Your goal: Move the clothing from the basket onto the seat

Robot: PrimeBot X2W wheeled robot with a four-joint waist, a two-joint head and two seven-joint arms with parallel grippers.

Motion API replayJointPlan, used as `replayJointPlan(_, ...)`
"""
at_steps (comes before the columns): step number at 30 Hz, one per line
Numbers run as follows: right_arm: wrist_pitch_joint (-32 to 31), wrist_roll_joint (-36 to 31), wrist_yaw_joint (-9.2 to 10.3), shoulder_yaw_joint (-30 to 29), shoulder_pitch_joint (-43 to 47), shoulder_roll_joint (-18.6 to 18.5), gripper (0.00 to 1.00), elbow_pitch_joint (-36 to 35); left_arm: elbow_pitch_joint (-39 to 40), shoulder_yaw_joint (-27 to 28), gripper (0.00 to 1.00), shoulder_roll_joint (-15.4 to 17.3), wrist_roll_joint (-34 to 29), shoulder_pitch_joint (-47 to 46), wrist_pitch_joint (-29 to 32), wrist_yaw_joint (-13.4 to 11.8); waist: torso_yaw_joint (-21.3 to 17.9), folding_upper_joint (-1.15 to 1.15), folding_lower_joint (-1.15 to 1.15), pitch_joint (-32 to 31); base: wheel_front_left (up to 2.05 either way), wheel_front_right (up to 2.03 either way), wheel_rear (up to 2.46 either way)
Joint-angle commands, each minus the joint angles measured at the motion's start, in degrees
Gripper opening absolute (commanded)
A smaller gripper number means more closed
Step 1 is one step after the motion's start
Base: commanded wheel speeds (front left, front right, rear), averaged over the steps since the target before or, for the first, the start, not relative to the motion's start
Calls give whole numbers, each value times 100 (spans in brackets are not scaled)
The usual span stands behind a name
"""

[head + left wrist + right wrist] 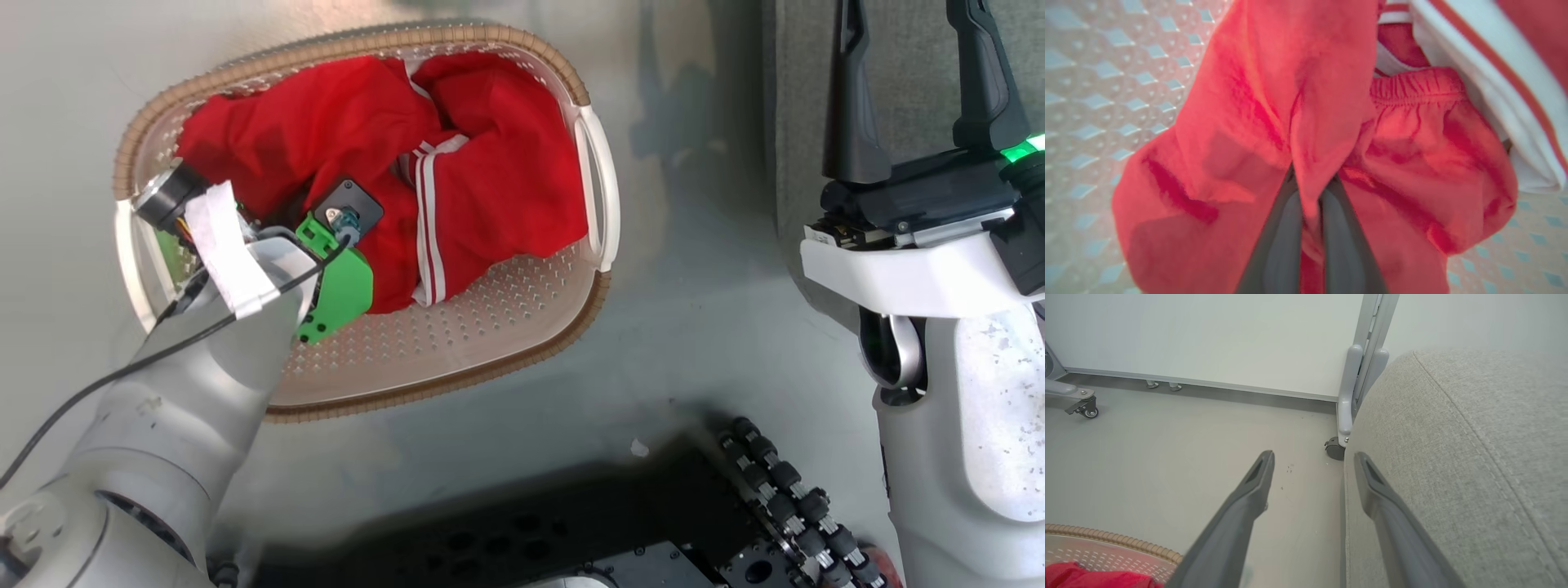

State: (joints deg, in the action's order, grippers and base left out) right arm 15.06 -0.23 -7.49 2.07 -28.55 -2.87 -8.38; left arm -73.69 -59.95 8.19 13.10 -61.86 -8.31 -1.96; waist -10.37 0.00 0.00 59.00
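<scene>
Two red garments [490, 180] fill the basket [457, 339]; left end effector [1312, 181] pinches one, right end effector [1314, 456] spread.

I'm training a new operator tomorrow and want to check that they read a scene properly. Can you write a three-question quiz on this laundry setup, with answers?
1. True or false: the left gripper is shut on a fold of the red clothing inside the basket.
2. Which gripper stands open, holding nothing? A) left gripper B) right gripper
3. Fill in the blank: in the right wrist view, the grey thing beside the right gripper's fingers is the ____.

Key
1. True
2. B
3. seat
</scene>
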Motion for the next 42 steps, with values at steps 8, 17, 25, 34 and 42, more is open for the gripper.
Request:
replayJointPlan(8,18,31,-1,-141,287,-8,100,170,50,108,0,-172,295,537,-494,132,261,0,0,-1018,0,0,0)
replayJointPlan(17,18,57,-1,-216,848,-11,100,504,421,157,0,-344,487,1244,-693,117,580,0,0,-2292,0,0,0)
replayJointPlan(25,18,190,-1,44,1525,-14,100,1011,1575,577,0,-216,753,2052,-695,-27,876,0,0,-3558,0,0,0)
replayJointPlan(34,18,309,-1,445,2245,-68,100,1493,3135,1456,0,25,898,3167,-692,-188,1028,0,0,-4855,0,0,0)
replayJointPlan(42,18,546,-1,776,2790,-77,100,1727,4196,2077,0,97,714,3781,-692,-177,1098,0,0,-5637,0,0,0)
